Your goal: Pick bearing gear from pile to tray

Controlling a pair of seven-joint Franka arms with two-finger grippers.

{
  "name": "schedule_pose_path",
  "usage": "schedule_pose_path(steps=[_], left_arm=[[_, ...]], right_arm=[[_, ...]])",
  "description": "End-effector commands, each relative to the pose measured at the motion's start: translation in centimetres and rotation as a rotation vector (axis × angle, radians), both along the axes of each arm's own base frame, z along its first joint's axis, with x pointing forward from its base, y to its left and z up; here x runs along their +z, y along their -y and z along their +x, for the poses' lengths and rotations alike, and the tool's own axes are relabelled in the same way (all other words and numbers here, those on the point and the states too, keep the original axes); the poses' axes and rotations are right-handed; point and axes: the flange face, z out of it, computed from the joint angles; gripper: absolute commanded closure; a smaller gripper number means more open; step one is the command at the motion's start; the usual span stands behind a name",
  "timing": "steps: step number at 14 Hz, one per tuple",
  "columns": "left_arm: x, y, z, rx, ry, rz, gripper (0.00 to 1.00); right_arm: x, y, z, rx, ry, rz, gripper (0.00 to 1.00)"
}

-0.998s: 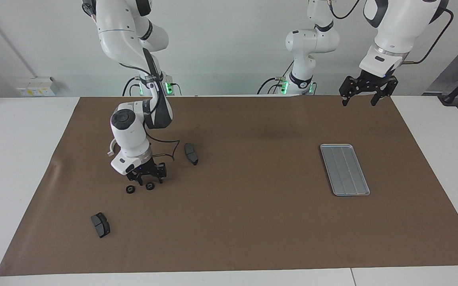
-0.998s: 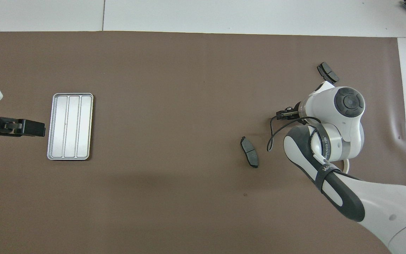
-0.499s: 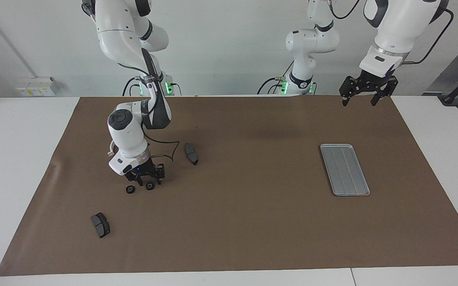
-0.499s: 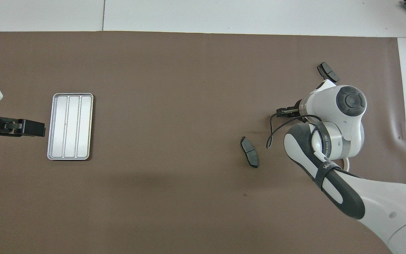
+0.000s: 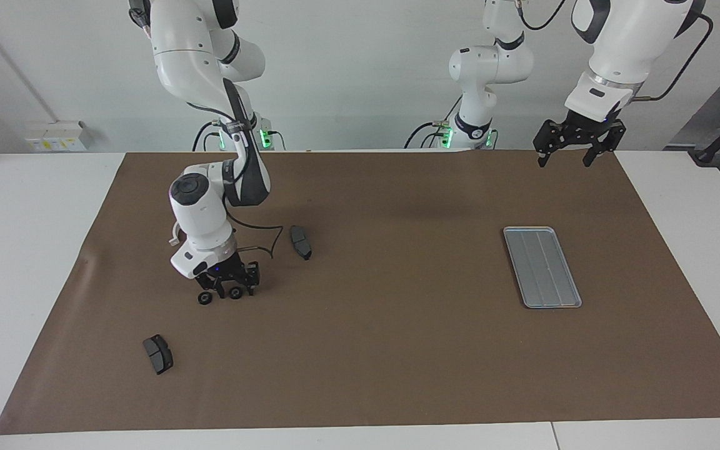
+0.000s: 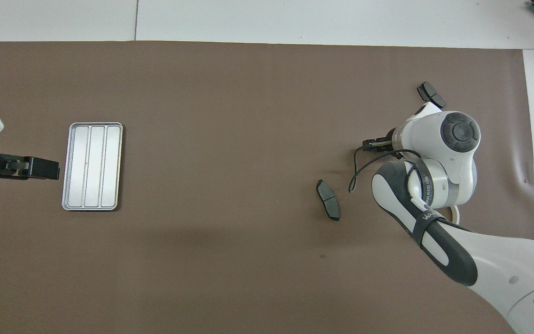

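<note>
Here the right gripper (image 5: 230, 289) is down at the brown mat (image 5: 397, 350), among the loose parts at the right arm's end of the table. It comes at them almost straight from above, which suits small flat things that can only be pinched from the top. Two little black gears lie there side by side: one gear (image 5: 235, 293) sits between the fingertips, and the other gear (image 5: 205, 299) lies just outside them, toward the mat's edge. The jaws stand partly apart around the first gear; whether they already press on it I cannot tell, since the parts are tiny and from overhead the arm's wrist hides them altogether. My guess is that the grasp is in hand and not finished, as the gear sits on the mat.

The rest of the pile is spread thin, likely so each piece can be reached alone. One grey pad (image 5: 300, 242) lies nearer to the robots than the gears, and a second grey pad (image 5: 158, 354) lies farther from them. A white bracket (image 5: 174, 235) peeks out beside the right arm's wrist.

The tray (image 5: 542, 267) lies flat well apart at the left arm's end, with nothing in it, its long side running away from the robots. The left gripper (image 5: 572, 150) waits in the air over the mat's edge by its own base, jaws wide apart and holding nothing.
</note>
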Motion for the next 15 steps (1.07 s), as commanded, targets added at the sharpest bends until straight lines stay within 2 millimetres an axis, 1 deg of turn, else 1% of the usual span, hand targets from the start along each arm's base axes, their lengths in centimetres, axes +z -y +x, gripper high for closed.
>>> schedule_pose_path(steps=[1, 2, 3, 4, 5, 9, 11, 14, 15], left_arm=[[0.1, -0.1, -0.8, 0.011, 0.005, -0.008, 0.0], [0.1, -0.1, -0.8, 0.011, 0.005, -0.008, 0.0], [0.1, -0.1, -0.8, 0.011, 0.005, -0.008, 0.0], [0.2, -0.1, -0.8, 0.011, 0.006, -0.008, 0.0], [0.2, -0.1, -0.8, 0.011, 0.006, -0.008, 0.0], [0.1, -0.1, -0.8, 0.011, 0.005, -0.008, 0.0], [0.1, -0.1, -0.8, 0.011, 0.005, -0.008, 0.0], [0.1, -0.1, -0.8, 0.011, 0.005, -0.008, 0.0], [0.2, -0.1, -0.8, 0.011, 0.006, -0.008, 0.0]], right_arm=[[-0.3, 0.0, 0.5, 0.024, 0.019, 0.015, 0.45], [-0.3, 0.0, 0.5, 0.024, 0.019, 0.015, 0.57], [-0.3, -0.1, 0.5, 0.023, 0.017, 0.015, 0.73], [-0.3, -0.1, 0.5, 0.017, 0.017, 0.016, 0.98], [-0.3, -0.2, 0.5, 0.014, 0.017, 0.018, 1.0], [-0.3, -0.2, 0.5, 0.016, 0.014, 0.017, 1.0], [0.6, -0.5, 0.9, 0.019, 0.009, 0.019, 1.0], [3.7, -1.0, 1.6, -0.008, -0.014, 0.027, 1.0], [5.1, -1.5, 1.8, -0.023, -0.017, 0.032, 1.0]])
